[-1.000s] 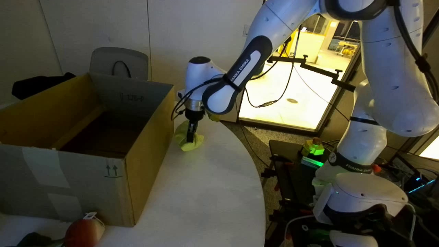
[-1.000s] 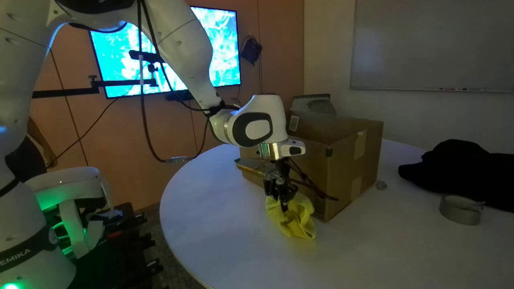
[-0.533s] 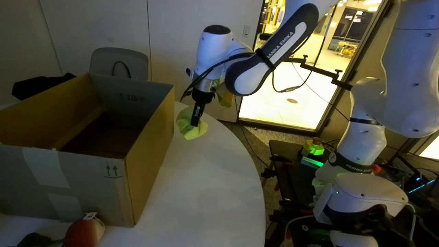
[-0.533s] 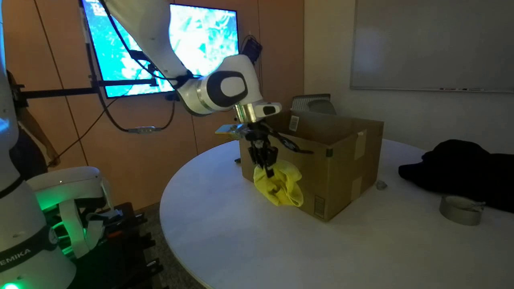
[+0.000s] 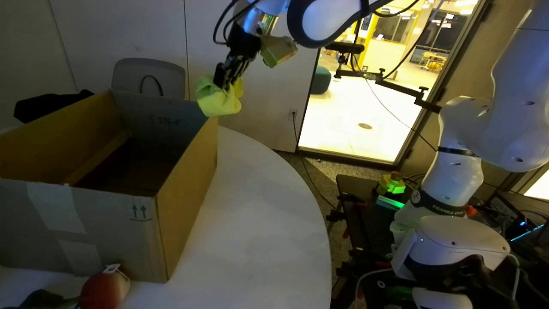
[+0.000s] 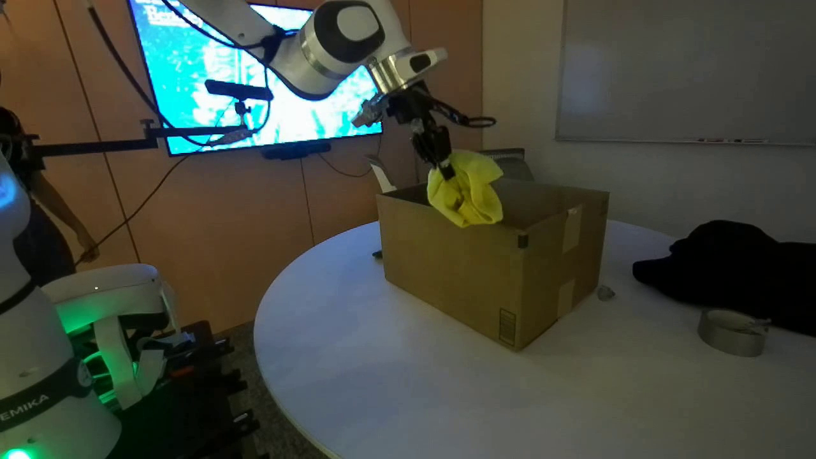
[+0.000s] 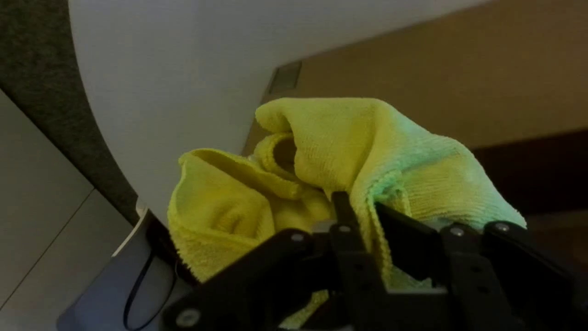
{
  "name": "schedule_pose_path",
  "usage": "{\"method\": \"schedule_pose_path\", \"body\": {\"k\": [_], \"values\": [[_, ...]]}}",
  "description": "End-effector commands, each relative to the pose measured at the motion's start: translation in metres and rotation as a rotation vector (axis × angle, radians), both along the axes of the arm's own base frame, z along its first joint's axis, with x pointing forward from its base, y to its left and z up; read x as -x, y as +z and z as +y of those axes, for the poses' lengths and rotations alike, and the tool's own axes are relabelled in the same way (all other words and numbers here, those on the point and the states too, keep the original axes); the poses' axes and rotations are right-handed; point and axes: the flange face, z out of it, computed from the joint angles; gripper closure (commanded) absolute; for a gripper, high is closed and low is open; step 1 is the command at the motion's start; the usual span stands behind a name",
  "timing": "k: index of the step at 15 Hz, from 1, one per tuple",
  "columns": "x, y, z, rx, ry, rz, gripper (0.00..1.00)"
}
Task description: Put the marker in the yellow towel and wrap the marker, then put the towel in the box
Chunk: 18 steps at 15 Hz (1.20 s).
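Observation:
My gripper (image 5: pixel 225 83) is shut on the yellow towel, holding it bunched and lifted off the table. The towel (image 5: pixel 218 105) hangs from the fingertips in both exterior views, loosely folded. In the wrist view the towel (image 7: pixel 330 133) is pinched between the two black fingers (image 7: pixel 359 202), with open folds on both sides. The brown cardboard box (image 5: pixel 188 167) stands open on the table. In an exterior view the towel overlaps the upper edge of the box (image 6: pixel 452 268), at about rim height; whether it is over the opening I cannot tell. The marker is hidden from every view.
The round white table (image 5: pixel 257 240) carries the box. A reddish round object (image 5: pixel 105 292) lies by the box's corner. A grey chair back (image 5: pixel 150 79) is behind the box. A tape roll (image 6: pixel 732 335) and black cloth (image 6: pixel 733 274) lie on the table's other side.
The gripper has risen with the towel in its grasp, from the tabletop beside the box up to about the box's rim. The box has not visibly moved.

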Motion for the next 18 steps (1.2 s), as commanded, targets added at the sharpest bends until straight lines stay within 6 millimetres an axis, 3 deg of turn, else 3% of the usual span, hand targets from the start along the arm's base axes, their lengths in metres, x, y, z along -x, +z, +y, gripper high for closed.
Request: {"method": "schedule_pose_path", "body": {"k": [1, 5, 7, 9, 11, 12, 14, 18], "values": [[-0.021, 0.053, 0.034, -0.029, -0.06, -0.169, 0.88], [-0.054, 0.064, 0.087, -0.04, -0.044, -0.243, 0.88], [-0.077, 0.048, 0.107, -0.057, -0.031, -0.24, 0.89], [-0.104, 0.019, 0.116, -0.06, -0.031, -0.226, 0.9], [-0.127, -0.012, 0.116, -0.064, -0.021, -0.196, 0.88], [-0.137, -0.028, 0.108, -0.061, -0.021, -0.182, 0.64], [-0.153, -0.055, 0.092, -0.057, -0.017, -0.157, 0.6], [-0.169, -0.086, 0.058, -0.046, -0.003, -0.138, 0.31]]}}
